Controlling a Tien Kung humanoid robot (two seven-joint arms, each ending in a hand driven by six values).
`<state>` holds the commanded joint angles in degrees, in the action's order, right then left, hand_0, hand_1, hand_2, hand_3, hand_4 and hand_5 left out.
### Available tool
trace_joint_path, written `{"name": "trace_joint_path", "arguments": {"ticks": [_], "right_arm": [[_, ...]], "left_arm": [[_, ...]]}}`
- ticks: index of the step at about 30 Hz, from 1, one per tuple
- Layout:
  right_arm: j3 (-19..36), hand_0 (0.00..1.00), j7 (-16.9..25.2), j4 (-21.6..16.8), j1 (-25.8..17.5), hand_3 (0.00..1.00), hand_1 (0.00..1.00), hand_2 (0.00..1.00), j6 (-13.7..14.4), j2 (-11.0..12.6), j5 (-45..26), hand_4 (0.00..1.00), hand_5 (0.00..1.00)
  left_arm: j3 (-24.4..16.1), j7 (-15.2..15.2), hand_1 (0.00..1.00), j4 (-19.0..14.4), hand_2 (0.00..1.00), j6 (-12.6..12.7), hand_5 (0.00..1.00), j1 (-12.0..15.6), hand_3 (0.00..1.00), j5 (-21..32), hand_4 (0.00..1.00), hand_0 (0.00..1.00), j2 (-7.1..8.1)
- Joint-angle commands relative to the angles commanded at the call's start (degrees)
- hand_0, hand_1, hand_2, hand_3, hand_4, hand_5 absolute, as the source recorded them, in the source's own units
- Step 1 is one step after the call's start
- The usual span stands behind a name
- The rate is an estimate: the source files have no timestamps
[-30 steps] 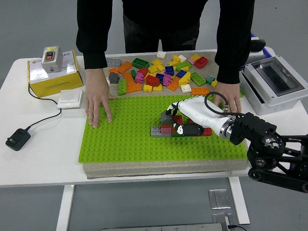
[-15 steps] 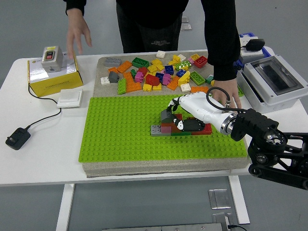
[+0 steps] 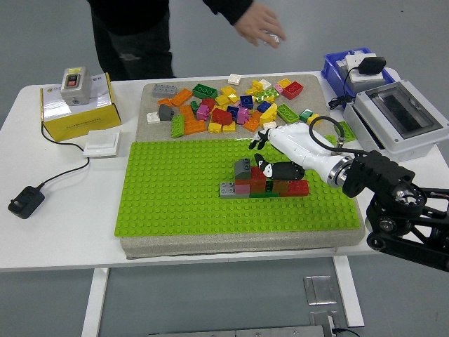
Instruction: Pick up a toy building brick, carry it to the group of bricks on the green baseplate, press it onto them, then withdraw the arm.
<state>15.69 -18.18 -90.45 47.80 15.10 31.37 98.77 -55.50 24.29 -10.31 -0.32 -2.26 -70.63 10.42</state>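
Right hand fingers loose, apparently empty, just above brick group on green baseplate.

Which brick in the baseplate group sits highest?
The dark grey brick at the group's left: it stands highest, though the red brick beside it is also above the bottom row. The right hand hovers just right of it, holding nothing.

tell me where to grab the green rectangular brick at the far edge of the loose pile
Judging by its pose, take the green rectangular plastic brick across its two long sides, coming straight down from above. It lies flat, studs up, at the far edge of the pile; its far long side looks open, while the orange brick to its left crowds that end.
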Motion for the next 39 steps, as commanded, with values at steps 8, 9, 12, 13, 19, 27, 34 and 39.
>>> {"name": "trace_joint_path", "arguments": {"ticks": [8, 9, 12, 13, 19, 27, 34, 39], "right_arm": [[8.7, 0.038, 0.1, -0.7, -5.3, 0.687, 0.099, 0.654, 0.7, 1.5, 0.7, 0.372, 0.458], [9.8, 0.038, 0.2, -0.7, -5.9, 0.687, 0.099, 0.654, 0.9, 1.6, 0.6, 0.372, 0.458], [12.7, 0.038, 0.6, -0.7, -7.9, 0.687, 0.099, 0.654, 1.5, 1.8, 0.2, 0.372, 0.458], [13.7, 0.038, 0.7, -0.7, -8.4, 0.687, 0.099, 0.654, 1.6, 1.9, 0.0, 0.372, 0.458], [13.6, 0.039, 0.7, -0.9, -9.2, 0.687, 0.106, 0.648, 2.0, 1.5, 0.1, 0.544, 0.501], [4.4, 0.039, 0.1, -0.4, -5.5, 0.686, 0.116, 0.660, 1.1, -1.4, 0.9, 0.572, 0.528], [3.7, 0.040, 0.0, -0.2, -5.1, 0.680, 0.116, 0.661, 0.9, -1.8, 0.9, 0.534, 0.537], [8.7, 0.042, 0.5, -0.1, -7.9, 0.682, 0.116, 0.664, 1.5, -0.8, 0.1, 0.426, 0.510]], "left_arm": [[0.1, 0.3, 0.651, 0.0, 0.509, -0.1, 0.709, 0.4, 0.629, 0.3, 0.156, 0.690, -0.17], [0.2, 0.3, 0.651, 0.0, 0.509, -0.1, 0.709, 0.4, 0.629, 0.3, 0.156, 0.690, -0.19], [0.1, 0.3, 0.651, 0.0, 0.509, -0.1, 0.709, 0.6, 0.629, 0.3, 0.156, 0.690, -0.26], [0.0, 0.4, 0.651, 0.0, 0.509, -0.1, 0.709, 0.6, 0.629, 0.2, 0.156, 0.690, -0.27], [-0.3, 0.6, 0.651, 0.0, 0.509, -0.2, 0.708, 0.8, 0.628, -0.1, 0.154, 0.690, -0.36], [-0.3, 0.7, 0.652, 0.0, 0.509, -0.3, 0.707, 0.8, 0.628, -0.2, 0.153, 0.690, -0.38], [-0.1, 0.8, 0.651, 0.0, 0.509, -0.4, 0.707, 0.8, 0.628, -0.1, 0.154, 0.690, -0.29], [0.0, 0.8, 0.652, 0.0, 0.509, -0.4, 0.707, 0.9, 0.628, -0.1, 0.153, 0.690, -0.23]]}}
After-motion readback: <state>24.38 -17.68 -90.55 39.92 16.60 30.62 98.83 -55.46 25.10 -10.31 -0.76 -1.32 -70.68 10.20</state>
